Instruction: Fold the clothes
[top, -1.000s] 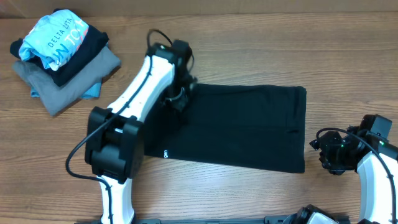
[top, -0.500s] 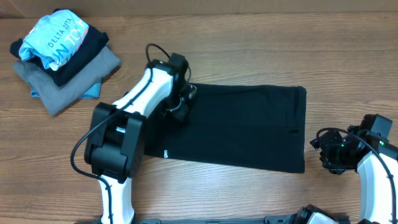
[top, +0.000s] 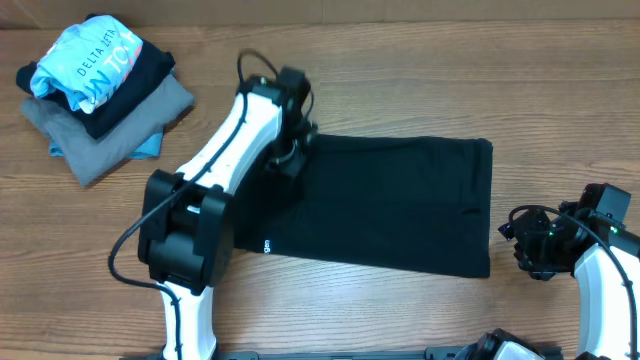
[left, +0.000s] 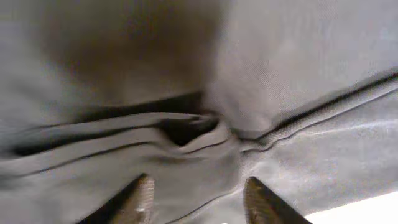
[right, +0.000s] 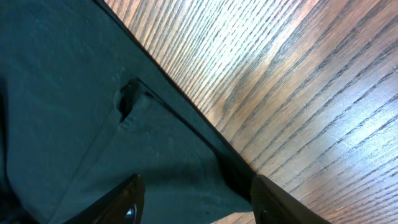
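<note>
Left claw (top: 290, 152): above the black garment (top: 400, 205), at about 10 o'clock of the cloth. From its own wrist (left: 199, 200): jaws parted, both fingertips (left: 142, 198) low in view at 6 o'clock and clearly apart, nothing pinched between them. Just beyond them, toward 12 o'clock: a bunched ridge of fabric, with dark folds running off to 9 o'clock and a seam running off to 2 o'clock.

Right claw (top: 515, 240): at about 4 o'clock of the table (top: 400, 80), just beside the garment's 3 o'clock edge. From its own wrist (right: 199, 202): jaws spread to a middling gap, empty, hanging above the hem. Black cloth across the 9 o'clock side of that view, bare wood grain from 12 round to 4 o'clock, and a small fold at the seam near 10 o'clock.

Garment's place: spread flat as a wide rectangle, from the table's centre out toward 3 o'clock, long sides running 9 to 3. Tiny white logo text (top: 266, 246) at its 7 o'clock corner, close beside the left arm (top: 235, 130).

Well apart, at 10 o'clock of the table: a pile with a light-blue printed shirt (top: 85, 60) on top, something dark beneath it, and a grey folded garment (top: 105, 135) at the bottom.
</note>
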